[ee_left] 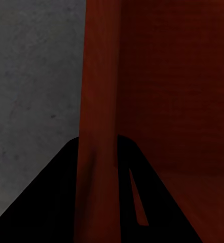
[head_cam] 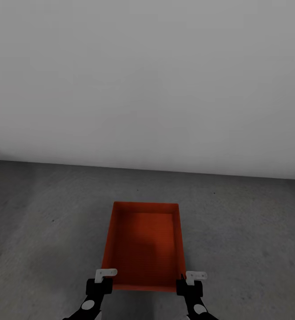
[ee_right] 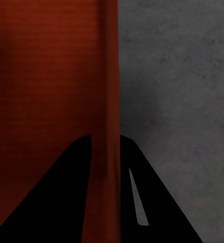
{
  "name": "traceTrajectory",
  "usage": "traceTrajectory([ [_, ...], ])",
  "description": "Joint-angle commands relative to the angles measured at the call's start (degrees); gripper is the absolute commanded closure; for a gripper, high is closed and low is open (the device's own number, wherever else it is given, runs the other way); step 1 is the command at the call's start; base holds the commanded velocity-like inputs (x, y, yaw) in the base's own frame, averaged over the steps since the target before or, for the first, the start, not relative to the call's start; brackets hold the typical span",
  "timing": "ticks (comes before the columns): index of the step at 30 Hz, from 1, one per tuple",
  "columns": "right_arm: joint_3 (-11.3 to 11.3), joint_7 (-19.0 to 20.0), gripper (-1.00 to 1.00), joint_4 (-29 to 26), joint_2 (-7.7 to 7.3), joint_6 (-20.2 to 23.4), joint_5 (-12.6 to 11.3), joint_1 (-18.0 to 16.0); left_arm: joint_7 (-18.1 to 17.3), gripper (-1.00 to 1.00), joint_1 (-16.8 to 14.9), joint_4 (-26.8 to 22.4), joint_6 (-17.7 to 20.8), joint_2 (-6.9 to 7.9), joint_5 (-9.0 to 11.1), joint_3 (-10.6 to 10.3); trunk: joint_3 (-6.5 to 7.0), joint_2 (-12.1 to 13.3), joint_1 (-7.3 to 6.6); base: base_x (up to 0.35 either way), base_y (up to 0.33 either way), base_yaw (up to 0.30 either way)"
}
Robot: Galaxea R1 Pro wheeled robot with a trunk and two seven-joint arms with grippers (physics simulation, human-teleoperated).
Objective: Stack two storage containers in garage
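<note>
Orange-red lidless rectangular storage container point(head_cam: 144, 242) sits low over the dark grey mottled concrete floor point(head_cam: 41, 222), near the pale wall point(head_cam: 147, 80). Left gripper point(head_cam: 104, 281) and right gripper point(head_cam: 189, 283) each clamp a side wall at the near corners. Judged step: setting down; next, confirm floor contact, then release.

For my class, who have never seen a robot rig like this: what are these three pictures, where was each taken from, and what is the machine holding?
These are simulator renders of a two-armed wheeled robot. The large picture comes from a camera on its head, looking down over both arms at a grey concrete floor and a pale wall. The two dark pictures come from cameras on each wrist, looking along the fingers. One open orange-red storage container is gripped at its near corners: the left pincer clamps its left wall, the right pincer its right wall. Whether it rests on the floor or is lifted, I cannot tell.
</note>
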Motion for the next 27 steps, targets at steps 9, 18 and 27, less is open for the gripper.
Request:
traceTrajectory([
  [9, 3.0, 0.4, 1.00, -0.2, 0.00, -1.9, -3.7, -0.1, 0.7, 1.00, 0.0, 0.1, -1.1, 0.18, 0.2, -0.9, -0.03, 0.0, 0.00, 0.000, 0.000, 0.000],
  [18, 14.0, -0.5, 1.00, 0.7, -0.30, -3.0, -15.0, -0.1, 1.0, 1.00, 0.0, 0.2, -1.4, 0.18, 0.2, -1.9, -0.03, 0.0, 0.00, 0.000, 0.000, 0.000],
  [27, 24.1, -1.1, 1.00, 0.8, -0.86, -3.7, -25.2, -0.1, 1.4, 1.00, 0.0, 0.2, -1.4, 0.17, 0.2, -2.5, -0.03, 0.0, 0.00, 0.000, 0.000, 0.000],
])
